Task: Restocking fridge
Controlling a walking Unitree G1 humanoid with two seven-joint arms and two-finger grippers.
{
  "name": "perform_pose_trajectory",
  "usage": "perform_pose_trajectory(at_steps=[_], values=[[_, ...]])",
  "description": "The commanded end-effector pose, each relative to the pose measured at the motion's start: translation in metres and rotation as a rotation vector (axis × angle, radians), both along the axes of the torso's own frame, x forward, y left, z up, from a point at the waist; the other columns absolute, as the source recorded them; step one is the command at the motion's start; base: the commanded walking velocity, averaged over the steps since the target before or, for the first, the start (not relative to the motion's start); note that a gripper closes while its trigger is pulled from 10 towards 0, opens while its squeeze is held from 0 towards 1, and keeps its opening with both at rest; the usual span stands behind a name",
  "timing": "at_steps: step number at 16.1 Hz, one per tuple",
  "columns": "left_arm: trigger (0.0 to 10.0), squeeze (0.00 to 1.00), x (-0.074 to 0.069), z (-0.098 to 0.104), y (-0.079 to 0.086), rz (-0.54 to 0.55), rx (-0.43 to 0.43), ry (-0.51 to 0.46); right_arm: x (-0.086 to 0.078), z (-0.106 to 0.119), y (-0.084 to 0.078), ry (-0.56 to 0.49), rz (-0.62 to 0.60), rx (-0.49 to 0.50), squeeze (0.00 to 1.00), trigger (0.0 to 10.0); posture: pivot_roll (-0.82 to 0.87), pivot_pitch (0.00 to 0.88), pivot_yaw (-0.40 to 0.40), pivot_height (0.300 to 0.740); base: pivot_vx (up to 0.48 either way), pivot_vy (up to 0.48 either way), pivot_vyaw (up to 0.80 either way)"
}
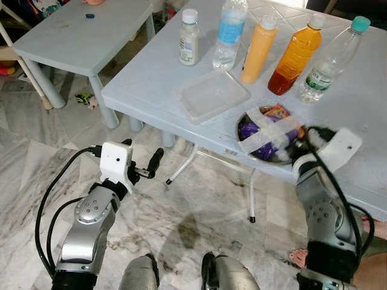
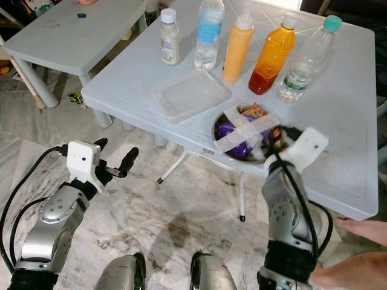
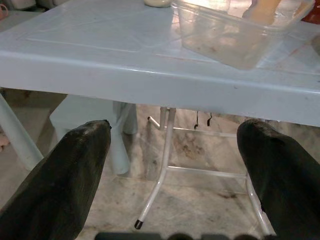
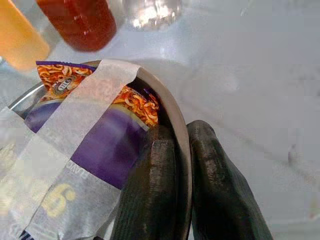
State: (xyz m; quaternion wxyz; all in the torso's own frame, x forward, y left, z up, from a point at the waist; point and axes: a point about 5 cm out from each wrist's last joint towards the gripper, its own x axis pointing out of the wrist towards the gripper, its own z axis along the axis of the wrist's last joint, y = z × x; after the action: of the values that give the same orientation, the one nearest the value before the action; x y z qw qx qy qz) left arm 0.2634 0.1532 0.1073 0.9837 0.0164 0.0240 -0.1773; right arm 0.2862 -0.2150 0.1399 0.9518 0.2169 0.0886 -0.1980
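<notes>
The left gripper (image 1: 147, 166) hung in front of the pale blue table (image 1: 157, 66), off its near left corner and above the marble floor (image 2: 181, 199). Its two black fingers (image 3: 65, 175) stood wide apart with nothing between them, pointing toward the table's near edge and its white folding legs (image 3: 160, 165).

On the table, toward the far edge, a row of bottles stood upright. From the left: a small white-capped bottle (image 1: 188, 37) of pale contents, a clear water bottle with a blue label (image 1: 229, 35), an orange squeeze bottle (image 1: 258, 49), an amber bottle with darker liquid at its base (image 1: 292, 56), and a clear bottle with a teal cap (image 1: 332, 58), leaning in the picture. Nearer the front edge, ahead of the first three bottles, lay an empty clear plastic container (image 1: 210, 95).

Just right of the container, at the table's near edge, sat a metal bowl (image 1: 245, 119) holding purple and orange snack packets (image 4: 100, 145), with strips of white tape (image 1: 269, 133) crossed over its top. The right gripper (image 4: 181, 165) was at the bowl's right side, its fingers narrowed onto the rim, one inside against the packets and one outside.

A second pale table (image 1: 78, 36) stood well apart at the far left.
</notes>
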Motion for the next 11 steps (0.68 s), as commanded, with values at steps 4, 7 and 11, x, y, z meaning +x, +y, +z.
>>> perform_pose_trajectory(at_steps=[4, 7, 11], values=[[10.0, 0.0, -0.001, 0.001, -0.001, -0.005, 0.008, -0.01, 0.0, 0.005, -0.012, -0.048, -0.04, -0.044, 1.0, 10.0, 0.07, 0.168, -0.016, 0.74, 0.0, 0.0, 0.0], [10.0, 0.0, 0.0, 0.002, -0.001, -0.003, 0.007, -0.011, 0.002, 0.008, -0.012, -0.077, -0.018, -0.052, 1.0, 10.0, 0.07, 0.168, -0.016, 0.74, 0.0, 0.0, 0.0], [10.0, 0.0, -0.001, 0.002, -0.001, -0.004, 0.007, -0.012, 0.0, 0.013, 0.003, -0.115, 0.05, -0.008, 1.0, 10.0, 0.07, 0.169, -0.016, 0.74, 0.0, 0.0, 0.0]])
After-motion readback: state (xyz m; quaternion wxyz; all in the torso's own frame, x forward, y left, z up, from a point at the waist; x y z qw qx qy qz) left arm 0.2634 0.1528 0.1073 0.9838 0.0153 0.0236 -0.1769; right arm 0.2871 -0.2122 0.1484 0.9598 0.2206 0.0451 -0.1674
